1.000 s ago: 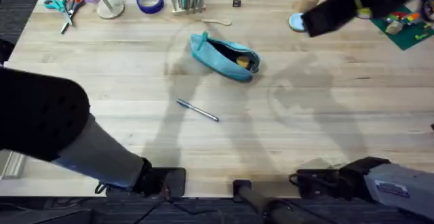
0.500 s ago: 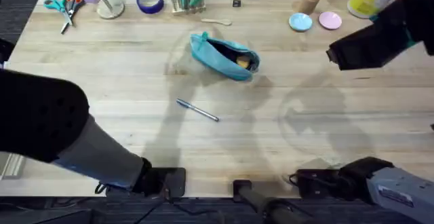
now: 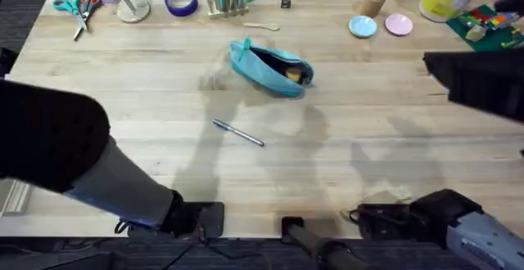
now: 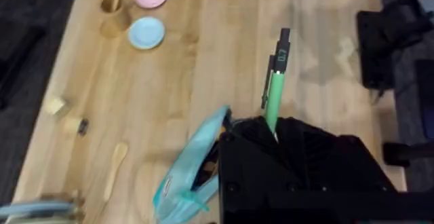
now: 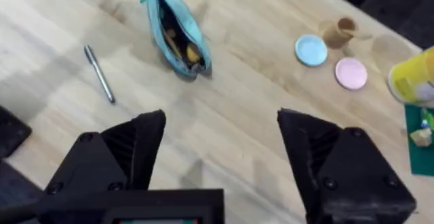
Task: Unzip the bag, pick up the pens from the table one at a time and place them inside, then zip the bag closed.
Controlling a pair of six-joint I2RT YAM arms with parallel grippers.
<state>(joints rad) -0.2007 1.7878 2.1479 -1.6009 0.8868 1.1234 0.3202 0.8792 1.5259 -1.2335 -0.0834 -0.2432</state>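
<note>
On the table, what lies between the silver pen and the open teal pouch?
Nothing: in the overhead view, bare wood separates the silver pen from the teal pouch. The right wrist view shows the same empty gap on the table.

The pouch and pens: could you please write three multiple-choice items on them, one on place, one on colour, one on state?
1. Where does the silver pen lie?
A. on the table, nearer the bases than the pouch
B. inside the pouch
C. beside the scissors

2. What colour is the pen in the left gripper?
A. red
B. green
C. black

3. The pouch is:
A. zipped shut
B. folded flat
C. open

Key: 1 A, it lies apart from the pouch; 2 B, the left wrist view shows a green barrel; 3 C, its contents show through the gap.
</note>
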